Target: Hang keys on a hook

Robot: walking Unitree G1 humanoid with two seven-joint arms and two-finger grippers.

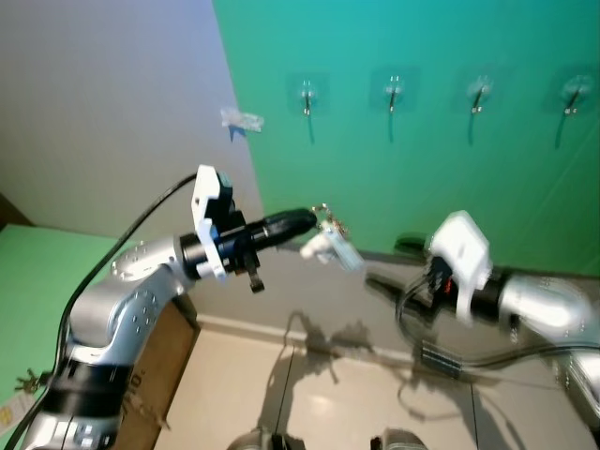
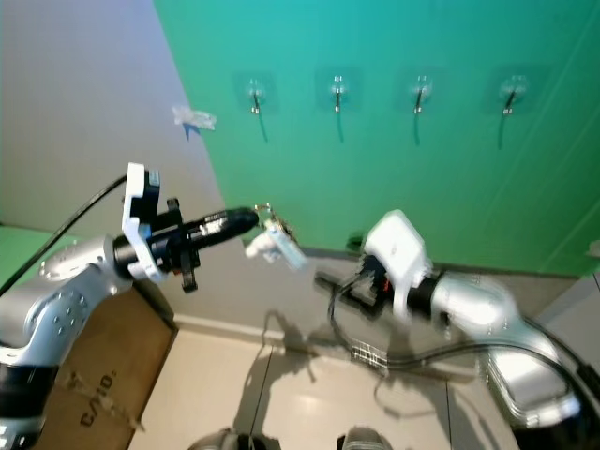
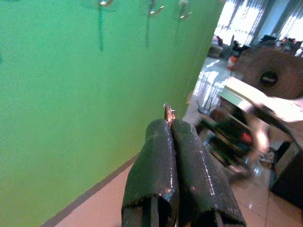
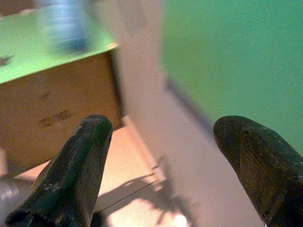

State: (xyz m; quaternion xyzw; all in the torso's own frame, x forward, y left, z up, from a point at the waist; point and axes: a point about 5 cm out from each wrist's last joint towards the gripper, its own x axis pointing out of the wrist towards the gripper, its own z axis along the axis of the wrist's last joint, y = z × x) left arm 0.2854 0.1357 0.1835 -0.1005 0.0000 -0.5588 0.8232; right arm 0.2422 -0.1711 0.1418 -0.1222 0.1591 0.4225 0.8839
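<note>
left gripper [image 1: 302, 222]: fingers pressed together, pinching the keys [image 1: 330, 240] at the tips; arm raised and pointing toward the green wall [image 1: 422, 169]
keys: dangled from the left fingertips, metal ring on top, pale tag below; in the air, short of the wall, below the hooks and apart from them
hooks [image 1: 307, 97]: four in a row high on the green wall, all bare; the leftmost one sat nearest above the keys
right gripper [image 4: 161, 156]: fingers spread wide, nothing between them; arm held low to the right of the keys, blurred
cardboard box [image 2: 89, 375]: on the floor under the left arm, beside the grey wall
</note>
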